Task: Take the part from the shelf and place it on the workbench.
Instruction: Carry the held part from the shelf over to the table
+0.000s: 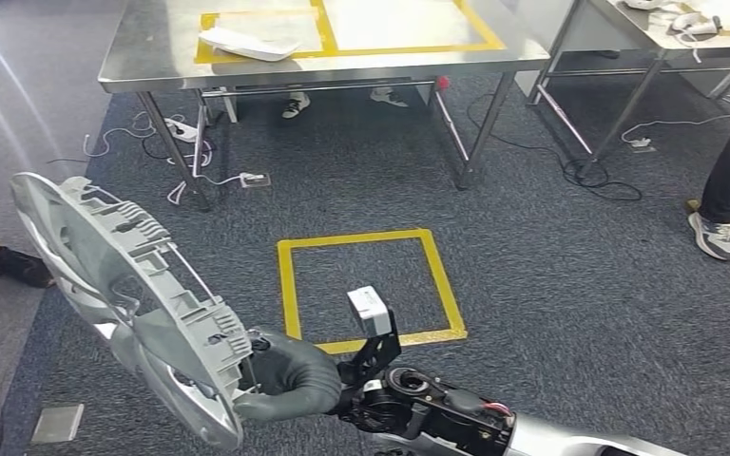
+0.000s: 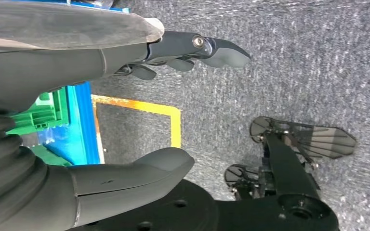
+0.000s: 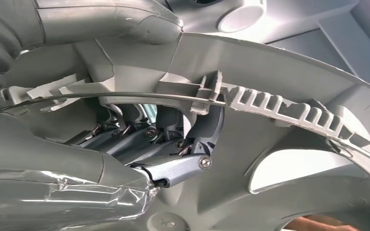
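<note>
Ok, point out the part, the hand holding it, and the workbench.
part [image 1: 124, 275], head view, ribbed inner face.
right hand [image 1: 290, 380], head view, grey palm cover.
workbench [image 1: 152, 47], head view, bare steel top.

You have no readable text, label, brand or number anywhere in these views. The only marks are floor and table signs: a yellow tape square [image 1: 371, 288] on the carpet at 12 o'clock from the right hand [image 1: 290, 378], and yellow tape outlines [image 1: 342, 28] on the steel workbench [image 1: 152, 57] farther off at 12 o'clock.
</note>
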`<state>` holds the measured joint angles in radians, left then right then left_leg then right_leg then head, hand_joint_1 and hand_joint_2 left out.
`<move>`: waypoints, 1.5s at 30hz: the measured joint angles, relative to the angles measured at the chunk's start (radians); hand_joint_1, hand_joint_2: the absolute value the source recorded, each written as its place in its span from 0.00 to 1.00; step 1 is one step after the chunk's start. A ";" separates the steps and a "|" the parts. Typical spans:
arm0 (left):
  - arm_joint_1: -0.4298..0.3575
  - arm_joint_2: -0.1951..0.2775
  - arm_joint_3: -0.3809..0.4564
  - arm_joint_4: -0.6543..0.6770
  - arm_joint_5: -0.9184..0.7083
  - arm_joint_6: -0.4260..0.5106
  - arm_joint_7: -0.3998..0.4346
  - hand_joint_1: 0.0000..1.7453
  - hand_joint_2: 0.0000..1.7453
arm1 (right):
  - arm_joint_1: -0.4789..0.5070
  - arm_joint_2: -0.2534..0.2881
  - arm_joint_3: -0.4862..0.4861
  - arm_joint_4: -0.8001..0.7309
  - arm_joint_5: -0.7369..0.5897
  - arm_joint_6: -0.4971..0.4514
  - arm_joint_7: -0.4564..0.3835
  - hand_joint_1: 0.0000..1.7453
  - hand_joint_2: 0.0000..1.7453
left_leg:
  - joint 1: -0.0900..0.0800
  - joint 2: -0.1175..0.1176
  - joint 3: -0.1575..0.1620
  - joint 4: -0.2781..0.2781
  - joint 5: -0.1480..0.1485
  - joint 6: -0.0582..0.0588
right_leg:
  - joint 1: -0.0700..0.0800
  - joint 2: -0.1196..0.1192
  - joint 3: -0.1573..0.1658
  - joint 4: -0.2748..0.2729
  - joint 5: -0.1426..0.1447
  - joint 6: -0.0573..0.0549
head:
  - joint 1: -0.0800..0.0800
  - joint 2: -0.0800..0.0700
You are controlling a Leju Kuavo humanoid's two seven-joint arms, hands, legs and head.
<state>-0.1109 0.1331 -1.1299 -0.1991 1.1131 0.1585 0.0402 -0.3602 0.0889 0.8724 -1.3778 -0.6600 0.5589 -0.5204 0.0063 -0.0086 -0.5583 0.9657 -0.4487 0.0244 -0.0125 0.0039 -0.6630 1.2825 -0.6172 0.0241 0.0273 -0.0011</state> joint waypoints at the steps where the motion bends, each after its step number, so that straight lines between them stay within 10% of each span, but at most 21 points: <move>1: 0.001 0.000 0.000 0.000 0.000 0.000 0.000 0.00 1.00 | 0.000 0.000 0.000 0.002 0.000 0.000 0.000 0.99 1.00 | -0.003 -0.002 0.012 0.000 -0.008 0.001 | 0.004 0.000 -0.001 -0.025 0.036 -0.007 | 0.003 0.000; 5: 0.001 -0.006 0.000 0.000 0.001 0.000 0.000 0.00 1.00 | -0.002 0.000 0.000 0.004 0.000 0.004 0.000 0.99 1.00 | -0.011 -0.007 0.052 -0.001 -0.040 -0.003 | 0.028 0.002 0.081 -0.262 0.190 -0.052 | 0.009 0.000; 10: -0.001 -0.007 0.000 0.000 0.001 0.000 0.000 0.00 1.00 | -0.004 0.003 0.001 0.006 -0.001 0.004 0.000 0.99 1.00 | -0.008 0.000 0.053 0.013 -0.063 -0.027 | 0.021 0.002 0.128 -0.331 0.180 -0.059 | 0.011 0.000; 15: 0.000 -0.007 0.000 0.000 0.002 0.000 0.000 0.00 1.00 | -0.006 0.005 0.003 0.008 -0.002 0.004 0.000 0.99 1.00 | 0.010 0.002 -0.138 0.288 -0.121 -0.058 | 0.010 -0.001 0.174 -0.353 0.155 -0.055 | -0.013 0.000; 20: 0.002 -0.005 0.000 0.000 0.005 0.000 0.001 0.00 1.00 | -0.003 0.005 0.006 0.010 -0.003 0.006 0.001 0.99 1.00 | 0.021 0.009 -0.078 0.041 0.066 -0.070 | 0.005 0.000 0.226 -0.351 0.098 -0.027 | -0.040 0.000; 24: 0.000 -0.006 0.000 0.000 0.010 0.000 0.002 0.00 1.00 | -0.007 0.008 0.007 0.011 -0.003 0.009 0.004 0.99 1.00 | 0.016 0.007 -0.047 0.003 0.040 -0.034 | 0.007 0.000 0.250 -0.350 0.079 -0.004 | -0.031 0.000; 26: 0.001 -0.006 0.000 0.000 0.011 0.000 0.001 0.00 1.00 | -0.008 0.008 0.007 0.011 -0.003 0.010 0.005 0.99 1.00 | 0.016 0.005 -0.029 0.000 0.027 -0.018 | 0.003 -0.001 0.223 -0.285 0.065 0.003 | -0.022 0.000; 29: 0.002 -0.004 0.000 0.000 0.011 0.000 0.001 0.00 1.00 | -0.007 0.008 0.007 0.013 -0.003 0.009 0.006 0.99 1.00 | 0.010 0.004 0.002 -0.001 0.001 -0.006 | 0.003 -0.001 0.092 -0.079 -0.002 0.007 | -0.004 0.000; 31: 0.003 -0.004 0.000 0.000 0.011 0.000 0.001 0.00 1.00 | -0.005 0.008 0.008 0.016 -0.003 0.003 0.007 0.99 1.00 | 0.004 0.002 0.030 -0.001 -0.020 -0.004 | 0.003 -0.001 0.033 -0.035 -0.023 0.004 | 0.004 0.000; 37: 0.003 -0.007 0.000 0.000 0.007 -0.001 0.000 0.00 1.00 | -0.001 0.006 0.006 0.020 -0.008 -0.018 -0.004 0.99 1.00 | 0.001 -0.004 0.108 -0.008 -0.081 -0.016 | 0.026 0.008 0.044 -0.283 0.221 -0.036 | 0.008 0.000; 41: -0.002 -0.008 0.000 0.000 0.005 -0.002 0.001 0.00 1.00 | -0.002 0.007 0.006 0.019 -0.022 -0.021 -0.005 0.99 1.00 | 0.005 -0.002 0.101 0.034 -0.071 -0.039 | 0.025 0.011 0.089 -0.320 0.213 -0.044 | 0.012 0.000; 45: -0.005 -0.009 0.000 0.000 0.007 -0.002 0.001 0.00 1.00 | -0.002 0.008 0.006 0.019 -0.034 -0.018 -0.008 0.99 1.00 | 0.010 0.001 -0.060 0.262 -0.139 -0.058 | 0.016 0.008 0.128 -0.339 0.192 -0.054 | -0.007 0.000</move>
<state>-0.1162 0.1243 -1.1299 -0.1991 1.1204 0.1568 0.0417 -0.3627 0.0965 0.8782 -1.3583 -0.6937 0.5412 -0.5281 0.0163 -0.0080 -0.6182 1.2278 -0.5872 -0.0337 0.0036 0.0122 -0.5352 0.9432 -0.4255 -0.0296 0.0204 -0.0011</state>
